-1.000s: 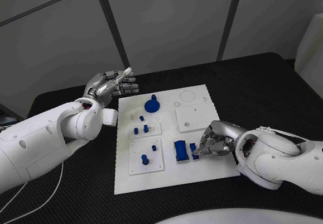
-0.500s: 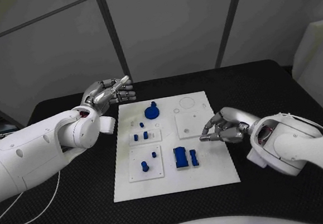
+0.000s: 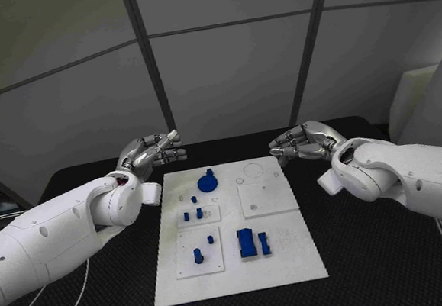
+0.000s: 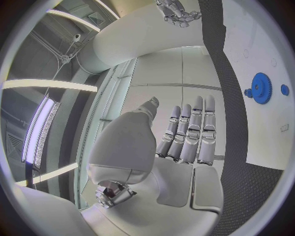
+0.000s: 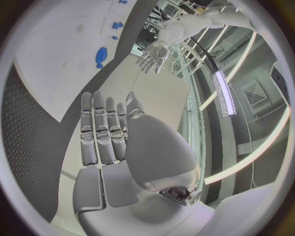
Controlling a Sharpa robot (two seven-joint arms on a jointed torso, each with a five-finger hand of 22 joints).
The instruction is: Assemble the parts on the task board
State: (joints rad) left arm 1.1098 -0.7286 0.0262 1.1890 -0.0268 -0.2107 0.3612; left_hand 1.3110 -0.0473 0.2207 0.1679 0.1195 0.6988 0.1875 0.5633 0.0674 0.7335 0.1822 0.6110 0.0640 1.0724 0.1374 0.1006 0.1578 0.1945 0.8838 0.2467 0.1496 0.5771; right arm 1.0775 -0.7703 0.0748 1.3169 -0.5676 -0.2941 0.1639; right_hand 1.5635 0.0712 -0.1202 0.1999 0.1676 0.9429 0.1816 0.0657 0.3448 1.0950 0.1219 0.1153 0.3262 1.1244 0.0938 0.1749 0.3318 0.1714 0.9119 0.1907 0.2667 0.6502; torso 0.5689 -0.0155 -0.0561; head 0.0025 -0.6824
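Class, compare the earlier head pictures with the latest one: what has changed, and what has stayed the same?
The right hand left the two blue blocks at the white task board's near edge and moved to the far right corner, holding nothing. The left hand stays raised, open; the parts lie unchanged.

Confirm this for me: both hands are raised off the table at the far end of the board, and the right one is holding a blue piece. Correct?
Not quite. The right hand holds nothing; in the right wrist view its fingers are straight with no piece between them. The rest stands: in the head view both it and the left hand are up at the far end of the board, and the blue pieces lie on it.
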